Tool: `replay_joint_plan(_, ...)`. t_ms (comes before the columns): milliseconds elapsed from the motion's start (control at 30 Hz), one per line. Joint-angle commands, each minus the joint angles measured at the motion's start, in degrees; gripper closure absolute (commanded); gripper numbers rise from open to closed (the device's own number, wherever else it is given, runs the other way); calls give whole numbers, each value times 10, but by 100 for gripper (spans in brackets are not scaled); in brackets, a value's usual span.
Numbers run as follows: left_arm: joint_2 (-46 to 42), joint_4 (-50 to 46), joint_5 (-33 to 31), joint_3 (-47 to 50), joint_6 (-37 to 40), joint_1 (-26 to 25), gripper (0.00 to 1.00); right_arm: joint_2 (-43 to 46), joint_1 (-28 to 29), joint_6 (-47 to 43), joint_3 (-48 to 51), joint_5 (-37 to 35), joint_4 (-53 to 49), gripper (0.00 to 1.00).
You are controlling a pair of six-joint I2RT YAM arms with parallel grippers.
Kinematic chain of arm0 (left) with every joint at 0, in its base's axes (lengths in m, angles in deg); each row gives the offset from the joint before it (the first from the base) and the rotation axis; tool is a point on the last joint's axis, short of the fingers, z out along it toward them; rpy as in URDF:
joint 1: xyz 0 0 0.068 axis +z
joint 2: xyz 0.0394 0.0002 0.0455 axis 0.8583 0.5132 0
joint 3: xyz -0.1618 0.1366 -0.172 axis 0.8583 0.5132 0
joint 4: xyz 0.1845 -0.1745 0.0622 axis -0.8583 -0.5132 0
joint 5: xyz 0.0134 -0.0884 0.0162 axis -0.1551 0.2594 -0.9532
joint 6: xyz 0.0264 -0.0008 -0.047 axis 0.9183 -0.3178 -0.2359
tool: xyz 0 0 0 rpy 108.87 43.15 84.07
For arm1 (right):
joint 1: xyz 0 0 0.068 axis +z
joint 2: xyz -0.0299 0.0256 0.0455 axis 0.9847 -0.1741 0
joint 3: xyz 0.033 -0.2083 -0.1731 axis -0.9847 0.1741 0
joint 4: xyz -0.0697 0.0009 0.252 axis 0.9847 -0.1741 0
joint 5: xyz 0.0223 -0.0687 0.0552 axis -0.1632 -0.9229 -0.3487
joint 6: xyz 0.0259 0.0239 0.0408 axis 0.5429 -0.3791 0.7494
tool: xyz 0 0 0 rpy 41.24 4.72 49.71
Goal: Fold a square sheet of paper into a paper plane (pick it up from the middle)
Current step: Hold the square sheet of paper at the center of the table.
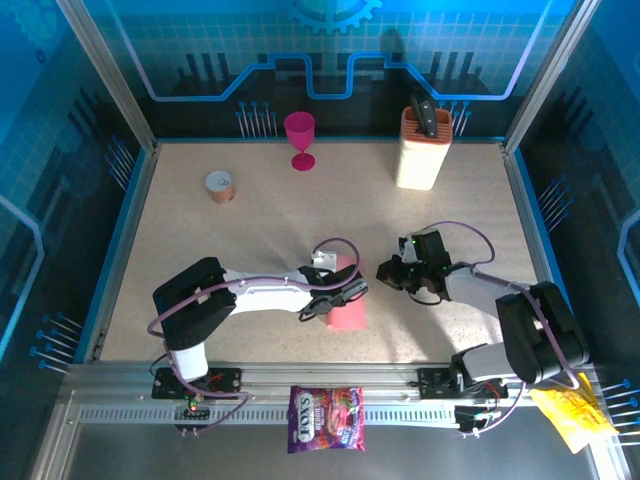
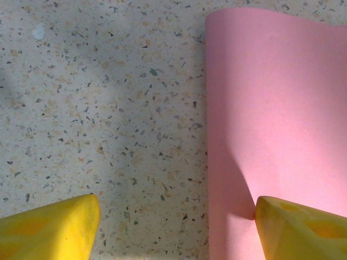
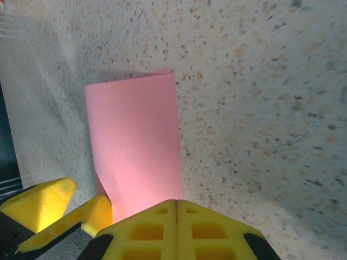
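Left pincer [image 2: 176,211] gapes, one fingertip [image 2: 282,222] touching the pink sheet of paper [image 2: 271,108]

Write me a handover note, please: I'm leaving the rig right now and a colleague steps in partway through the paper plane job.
Left gripper: open, low over the table, its fingers straddling one long edge of the pink paper.
Right gripper: shut, holding nothing, close to the paper's edge.
Paper: lying on the table between the two arms, apparently folded once in half.
Done: seemingly that first fold.
Left: the nose and wing folds; no plane shape yet.
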Motion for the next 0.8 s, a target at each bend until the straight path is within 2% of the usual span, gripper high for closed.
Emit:
replay_joint_plan(0,12,-10,-10,-15,-14,-3,23,-16,14,-14,-19,22,18,100)
replay_joint_plan(767,21,-13,-13,-17,-17,-3,23,-88,81,-31,-50,31,29,100)
